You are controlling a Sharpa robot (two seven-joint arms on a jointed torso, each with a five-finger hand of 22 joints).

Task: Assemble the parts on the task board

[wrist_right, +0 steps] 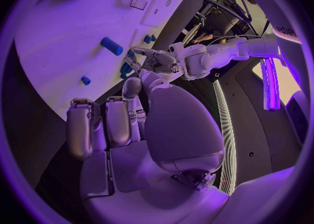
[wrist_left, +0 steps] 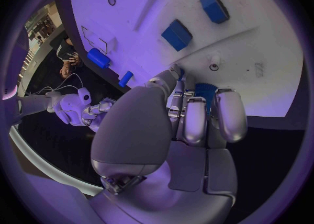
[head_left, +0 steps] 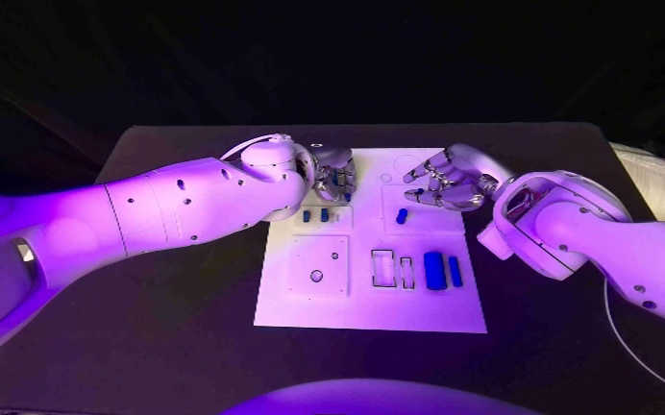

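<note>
Dim room, violet light, fisheye-bent wrist views

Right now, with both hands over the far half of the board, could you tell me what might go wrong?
The left hand hangs just beyond the small blue pieces; its fingers could knock them as it lowers. The right hand is close to the lone blue peg, which might roll if brushed. The two hands sit near each other over the white board and could collide.

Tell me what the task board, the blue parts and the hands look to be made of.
Task board: white, matte, flat plate with cut recesses, likely plastic. Blue parts: solid, smooth, evenly coloured, probably moulded or printed plastic. Left hand and right hand: silvery segments with bright glints, apparently metal or metallic-coated plastic; which one is unclear.
</note>
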